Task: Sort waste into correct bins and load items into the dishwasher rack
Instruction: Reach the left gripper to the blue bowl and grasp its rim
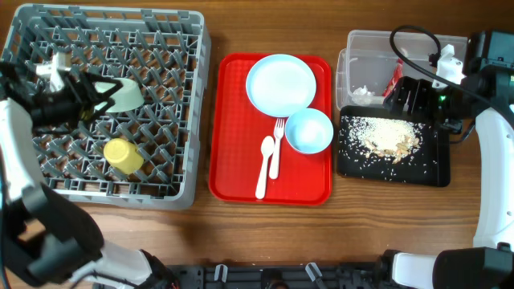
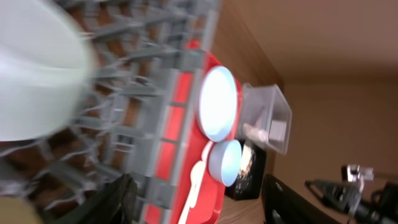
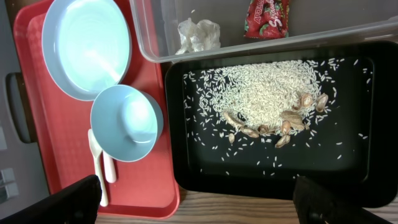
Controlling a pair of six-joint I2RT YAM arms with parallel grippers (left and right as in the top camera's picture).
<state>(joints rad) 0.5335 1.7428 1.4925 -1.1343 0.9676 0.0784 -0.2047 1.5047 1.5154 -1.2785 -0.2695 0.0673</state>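
— Grey pegs all over the left side. Any sign of the pale green bowl (image 1: 126, 95)?

— Lying inside the dishwasher rack (image 1: 161, 48), in its back half, right at the tips of the left gripper (image 1: 103, 94).

— Clamped on it?

— Hard to judge from overhead. Seen from the left wrist: partly open at the fingers (image 2: 112, 202), with nothing in the gap. Shows the bowl up and to the left of that gap, blurred. Touching or not, cannot tell.

— And the small yellow cup (image 1: 123, 156)?

— Also in the rack, nearer its front edge, apart from that claw.

— On to the right gripper (image 3: 196, 186)?

— Spread wide, gripping nothing. Hangs above the black tray (image 1: 426, 168), with the rice-like crumbs (image 1: 387, 136) heaped in the tray's middle, ahead of the tips.

— Behind the tray?

— Up against its far side, the clear tub (image 1: 365, 36). Holds the red wrapper (image 3: 266, 17) and the crumpled white paper (image 3: 198, 32), both farther from the claw than the crumbs.

— Left to load?

— All on the red tray (image 1: 233, 160), between the rack and the bins. At the back, the white plate (image 1: 281, 83). Just beside it, toward the front right, the light blue bowl (image 1: 309, 131). Left of that bowl, side by side, the white fork (image 1: 276, 152) and the spoon (image 1: 263, 168). Well apart from both claws.
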